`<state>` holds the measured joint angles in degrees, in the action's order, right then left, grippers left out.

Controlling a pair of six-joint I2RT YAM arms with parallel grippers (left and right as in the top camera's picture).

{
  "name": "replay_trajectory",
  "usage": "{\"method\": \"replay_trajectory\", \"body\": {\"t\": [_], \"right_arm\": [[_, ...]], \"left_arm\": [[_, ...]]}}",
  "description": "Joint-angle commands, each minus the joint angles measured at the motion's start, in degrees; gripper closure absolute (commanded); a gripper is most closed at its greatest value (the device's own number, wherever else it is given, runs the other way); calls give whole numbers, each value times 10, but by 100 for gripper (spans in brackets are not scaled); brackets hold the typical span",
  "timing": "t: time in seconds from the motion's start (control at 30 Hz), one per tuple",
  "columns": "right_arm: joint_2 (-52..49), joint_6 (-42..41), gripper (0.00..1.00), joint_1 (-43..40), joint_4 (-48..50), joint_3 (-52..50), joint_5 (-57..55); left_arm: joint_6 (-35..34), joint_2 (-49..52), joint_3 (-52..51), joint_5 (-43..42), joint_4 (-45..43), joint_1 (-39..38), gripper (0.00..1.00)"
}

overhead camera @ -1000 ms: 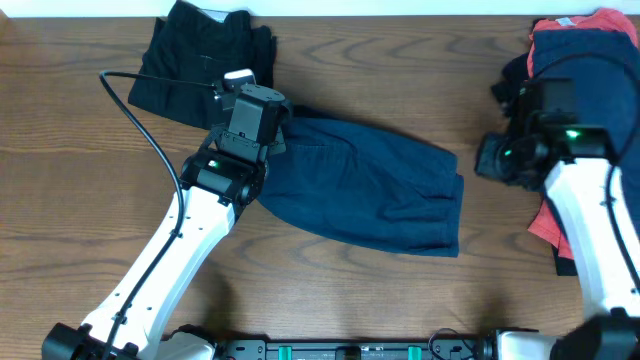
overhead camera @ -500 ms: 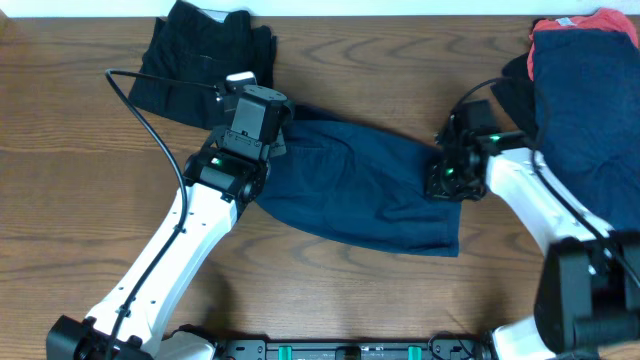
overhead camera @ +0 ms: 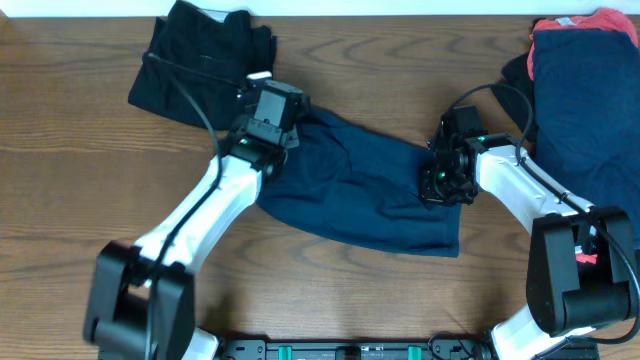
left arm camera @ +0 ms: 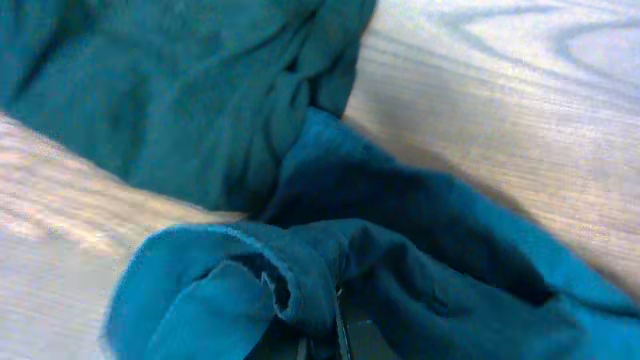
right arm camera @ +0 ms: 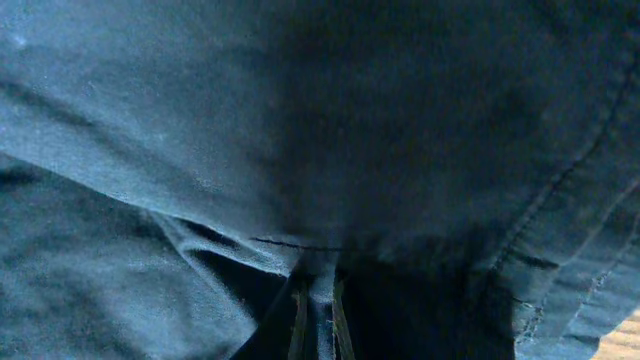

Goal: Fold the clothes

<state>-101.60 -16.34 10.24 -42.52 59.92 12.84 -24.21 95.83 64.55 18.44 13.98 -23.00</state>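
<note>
The navy shorts are stretched lengthwise across mid-frame, their ends pinched by the closed left tool and right tool.

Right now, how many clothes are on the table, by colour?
Navy: 2, the shorts at centre and a navy piece in the right pile.
Black: 2, a black garment top left and a black piece at the pile's edge.
Coral-red: 1, a coral item in the pile.
Total: 5 visible; the piles may hide more.

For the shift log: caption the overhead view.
Left hand and right hand pinch opposite ends of the navy shorts on the table.
</note>
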Motion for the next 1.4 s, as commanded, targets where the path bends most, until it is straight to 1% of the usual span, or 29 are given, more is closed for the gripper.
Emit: {"method": "replay_trajectory", "body": {"t": [0.0,0.13,0.17,0.2,0.23,0.3,0.33,0.4,0.5,0.77,0.9,0.93,1.03,1.1,1.23,1.3,1.37], "right_arm": [[-3,-7,90,3,0,-2,-6],[-3,-8,90,3,0,-2,-7],[-3,-8,90,3,0,-2,-6],[-3,-8,90,3,1,-2,-6],[-3,-8,90,3,1,-2,-7],[-3,-8,89,3,4,-6,-11],[-3,-10,88,3,5,-9,-16],[-3,-22,88,3,8,-16,-40],[-3,-21,87,0,24,-32,-72],[-17,-13,85,-46,117,-51,-139],[-53,24,83,-80,184,-51,-139],[-68,45,83,-88,208,-51,-139],[-107,103,78,-103,275,-50,-138],[-130,139,74,-110,312,-40,-119],[-136,171,69,-112,309,12,-81],[-133,183,67,-112,274,62,-70],[-132,188,66,-112,215,122,-61]], "left_arm": [[-7,37,2,0,-37,2,94],[-7,82,2,2,-85,3,93],[-7,89,2,2,-92,4,91],[-7,95,2,2,-99,5,74],[-7,98,2,2,-103,7,55],[-5,97,2,2,-102,14,9],[0,94,2,2,-102,16,2],[16,83,3,1,-95,24,2],[17,59,15,0,-53,36,2],[17,-9,18,0,49,57,2],[17,-14,18,0,73,57,2],[17,-14,18,0,81,57,2],[17,-14,18,-2,98,57,2],[17,-14,18,-18,104,57,2],[17,-14,18,-67,106,57,2],[17,-14,18,-80,101,57,2],[18,-14,18,-91,95,57,2]]}}
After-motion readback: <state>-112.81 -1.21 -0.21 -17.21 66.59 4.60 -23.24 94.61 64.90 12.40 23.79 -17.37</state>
